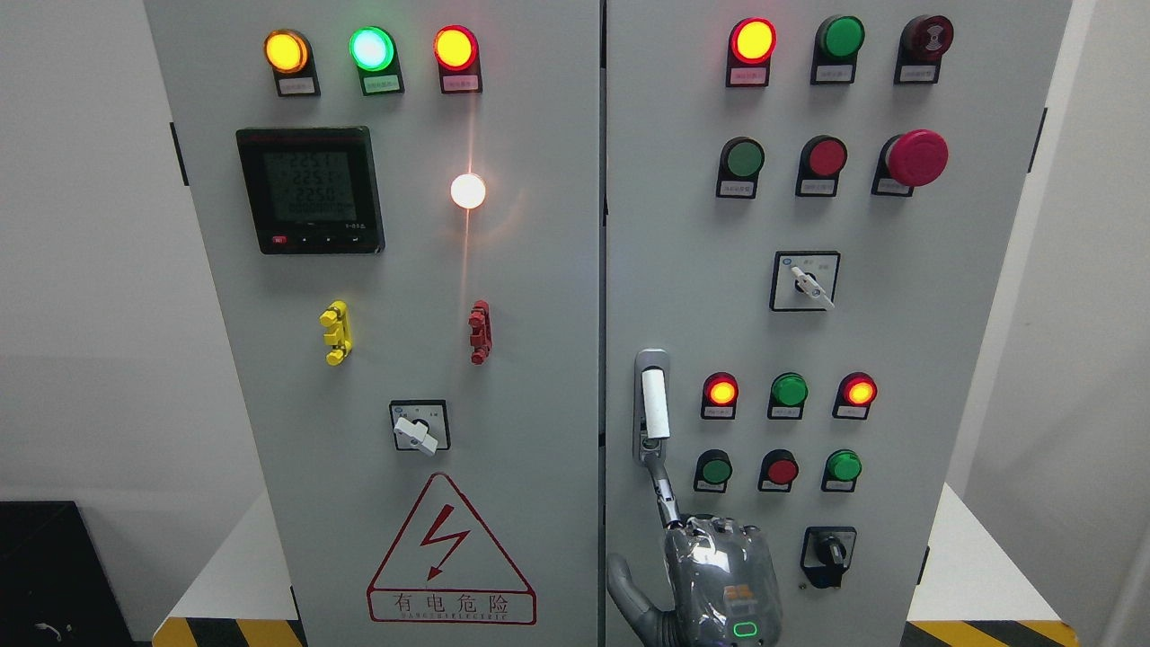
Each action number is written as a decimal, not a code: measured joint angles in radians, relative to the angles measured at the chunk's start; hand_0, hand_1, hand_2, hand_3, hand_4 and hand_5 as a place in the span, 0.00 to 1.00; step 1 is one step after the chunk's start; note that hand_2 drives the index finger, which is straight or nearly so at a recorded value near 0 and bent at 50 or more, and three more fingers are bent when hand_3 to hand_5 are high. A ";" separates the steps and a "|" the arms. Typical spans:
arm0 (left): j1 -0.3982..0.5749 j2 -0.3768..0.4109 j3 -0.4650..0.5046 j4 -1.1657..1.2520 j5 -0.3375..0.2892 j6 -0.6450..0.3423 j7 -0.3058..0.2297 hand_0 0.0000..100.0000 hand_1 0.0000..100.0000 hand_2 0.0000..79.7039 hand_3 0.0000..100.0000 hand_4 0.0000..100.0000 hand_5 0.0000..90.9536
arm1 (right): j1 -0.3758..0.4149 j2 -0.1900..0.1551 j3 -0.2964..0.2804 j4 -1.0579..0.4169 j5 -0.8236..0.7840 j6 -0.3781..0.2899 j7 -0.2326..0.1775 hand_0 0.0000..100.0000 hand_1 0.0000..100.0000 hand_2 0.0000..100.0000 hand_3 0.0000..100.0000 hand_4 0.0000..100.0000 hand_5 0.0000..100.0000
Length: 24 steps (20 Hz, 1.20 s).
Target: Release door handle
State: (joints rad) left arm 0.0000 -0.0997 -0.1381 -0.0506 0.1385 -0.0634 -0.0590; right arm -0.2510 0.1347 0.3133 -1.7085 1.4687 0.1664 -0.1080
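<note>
The door handle (655, 404) is found on the right door (943, 359), right along that door's left edge by the seam, roughly at mid-height, standing upright with a white grip in a grey frame. It isn't gripped by anything at the moment.

Just below the handle, the right hand (719, 580) is seen from the back, coming up from the bottom edge. One finger (665, 494) is stretched up so its tip sits at the handle's lower end; whether it actually touches can't be told. The thumb (624, 589) is spread out to the side, below and a bit left of the handle. Nothing is held, so the hand is counted as released.

Right of the handle, a row of three lamps is seen: red lit (720, 392), green (789, 390), red lit (858, 392). Another row of three buttons (782, 469) is set below those. A black knob switch (828, 555) is placed lower right of the handle, and a white rotary switch (806, 280) upper right of it. Far up and right, a red mushroom button (915, 158) is mounted.

Left of the handle, across the seam, the left door (539, 404) is seen shut, with a red clip (480, 332), a yellow clip (335, 332) further out, and a selector switch (418, 429). A warning triangle (449, 553) is stuck on lower left of the handle, and a digital meter (310, 190) is fitted well up and left.
</note>
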 measured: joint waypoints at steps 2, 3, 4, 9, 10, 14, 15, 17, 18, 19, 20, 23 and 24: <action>0.000 0.000 0.000 0.000 0.000 0.000 0.000 0.12 0.56 0.00 0.00 0.00 0.00 | 0.000 0.000 0.000 -0.006 0.001 0.000 0.003 0.43 0.25 0.01 0.91 0.93 1.00; 0.000 0.000 0.000 0.000 0.000 0.000 0.000 0.12 0.56 0.00 0.00 0.00 0.00 | 0.000 0.000 0.000 -0.010 0.001 0.000 0.004 0.43 0.25 0.02 0.91 0.93 1.00; 0.000 0.000 0.000 0.000 0.000 0.000 0.000 0.12 0.56 0.00 0.00 0.00 0.00 | 0.000 0.000 0.000 -0.013 0.001 0.000 0.005 0.43 0.25 0.03 0.91 0.93 1.00; 0.000 0.000 0.000 0.000 0.000 0.000 0.000 0.12 0.56 0.00 0.00 0.00 0.00 | 0.000 0.000 0.000 -0.028 0.002 0.000 0.013 0.43 0.25 0.03 0.90 0.92 1.00; 0.000 0.000 0.000 0.000 0.000 0.000 0.000 0.12 0.56 0.00 0.00 0.00 0.00 | 0.000 0.000 -0.001 -0.031 0.002 0.000 0.013 0.43 0.25 0.04 0.90 0.92 1.00; 0.000 0.000 0.000 0.000 0.000 0.000 0.000 0.12 0.56 0.00 0.00 0.00 0.00 | 0.000 0.000 -0.001 -0.040 0.001 0.000 0.002 0.43 0.25 0.05 0.89 0.91 1.00; 0.000 0.000 0.000 0.000 0.000 0.000 0.000 0.12 0.56 0.00 0.00 0.00 0.00 | 0.000 0.000 -0.001 -0.042 0.001 0.000 0.001 0.43 0.25 0.07 0.89 0.91 1.00; 0.000 0.000 0.000 0.000 0.000 0.000 0.000 0.12 0.56 0.00 0.00 0.00 0.00 | 0.000 0.000 -0.001 -0.047 0.001 0.000 -0.002 0.43 0.25 0.07 0.88 0.91 1.00; 0.000 0.000 0.000 0.000 0.000 0.000 0.000 0.12 0.56 0.00 0.00 0.00 0.00 | 0.000 0.000 -0.001 -0.049 0.001 0.000 -0.003 0.43 0.25 0.07 0.88 0.91 1.00; 0.000 0.000 0.000 0.000 0.000 0.000 0.000 0.12 0.56 0.00 0.00 0.00 0.00 | 0.000 0.000 -0.001 -0.050 0.001 0.000 -0.005 0.43 0.25 0.09 0.88 0.91 1.00; 0.000 0.000 0.000 0.000 0.000 0.000 0.000 0.12 0.56 0.00 0.00 0.00 0.00 | 0.001 0.000 -0.001 -0.052 0.001 0.000 -0.006 0.43 0.25 0.09 0.88 0.91 1.00; 0.000 0.000 0.000 0.000 0.000 0.000 0.000 0.12 0.56 0.00 0.00 0.00 0.00 | 0.002 0.000 -0.001 -0.058 0.000 0.000 -0.007 0.44 0.26 0.14 0.86 0.90 1.00; 0.000 0.000 0.000 0.000 0.000 0.000 0.000 0.12 0.56 0.00 0.00 0.00 0.00 | 0.004 0.000 -0.001 -0.060 0.000 0.000 -0.007 0.45 0.27 0.17 0.84 0.89 1.00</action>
State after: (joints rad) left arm 0.0000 -0.0997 -0.1381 -0.0509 0.1384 -0.0634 -0.0590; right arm -0.2472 0.1349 0.3124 -1.7689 1.4685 0.1664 -0.1155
